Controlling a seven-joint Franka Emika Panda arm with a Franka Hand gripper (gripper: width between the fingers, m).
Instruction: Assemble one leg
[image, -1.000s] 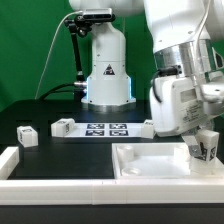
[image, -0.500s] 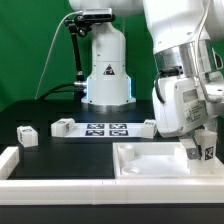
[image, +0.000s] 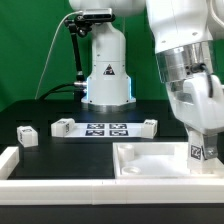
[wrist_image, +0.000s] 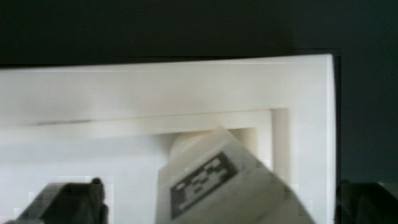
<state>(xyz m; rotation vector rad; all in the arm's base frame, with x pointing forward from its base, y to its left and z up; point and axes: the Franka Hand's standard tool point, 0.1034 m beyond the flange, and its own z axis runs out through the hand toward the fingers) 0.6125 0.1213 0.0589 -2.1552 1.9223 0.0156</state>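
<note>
The arm hangs over the right side of the exterior view, its pincer (image: 200, 150) lowered to the near right corner of a large flat white panel (image: 150, 165) with a raised rim. In the wrist view the 2 dark fingertips (wrist_image: 63, 203) stand wide apart at the edges of the picture, with 1 leg (wrist_image: 222, 180) between them and touching neither, so the pincer is wide and holds nothing.

That leg (image: 198, 152), a small white block with a black-and-white square tag, stands in the panel's corner close against the rim; in the wrist view it looks tilted.

3 more legs lie on the dark surface (image: 50, 150) behind the panel: 1 (image: 26, 134) toward the exterior view's left, 1 (image: 62, 126) just beside the left end of the marker board (image: 106, 128), and 1 (image: 148, 126) at its right end.

A white L-shaped fence (image: 10, 160) borders the surface's front left. A white robot base (image: 107, 70) stands at the back before a green backdrop.
</note>
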